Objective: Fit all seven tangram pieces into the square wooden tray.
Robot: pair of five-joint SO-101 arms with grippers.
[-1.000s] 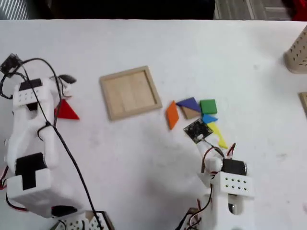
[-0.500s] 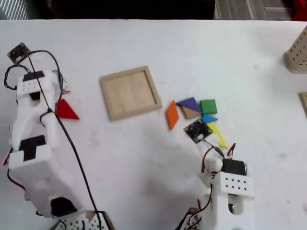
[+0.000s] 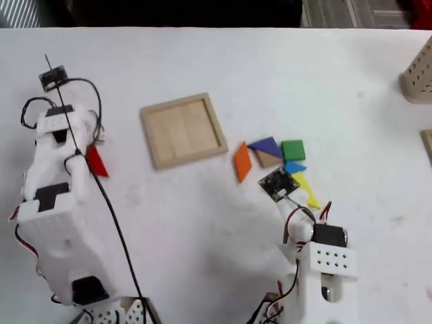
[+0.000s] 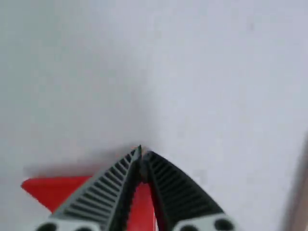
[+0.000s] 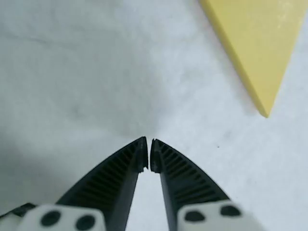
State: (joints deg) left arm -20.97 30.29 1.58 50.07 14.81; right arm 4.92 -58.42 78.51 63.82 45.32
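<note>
The empty square wooden tray (image 3: pixel 183 129) lies left of the table's centre. To its right sit an orange parallelogram (image 3: pixel 242 161), a purple triangle (image 3: pixel 266 146), a green square (image 3: pixel 293 150), a brown triangle (image 3: pixel 268 160), a blue triangle (image 3: pixel 294 167) and a yellow triangle (image 3: pixel 306 189). A red triangle (image 3: pixel 96 160) lies far left, partly under the left arm (image 3: pixel 57 128). My left gripper (image 4: pixel 142 153) is shut, its fingers over the red triangle (image 4: pixel 48 190). My right gripper (image 5: pixel 148 156) is shut over bare table, close to the tip of the yellow triangle (image 5: pixel 257 43).
A perforated wooden block (image 3: pixel 418 75) stands at the far right edge. Cables loop over the left arm (image 3: pixel 101 196). The right arm's base (image 3: pixel 322 260) stands at the near edge. White table runs between the tray and both arm bases.
The left arm has swung to the right, toward the tray, and its wrist now covers part of the red triangle. The right arm and the other pieces have not moved.
</note>
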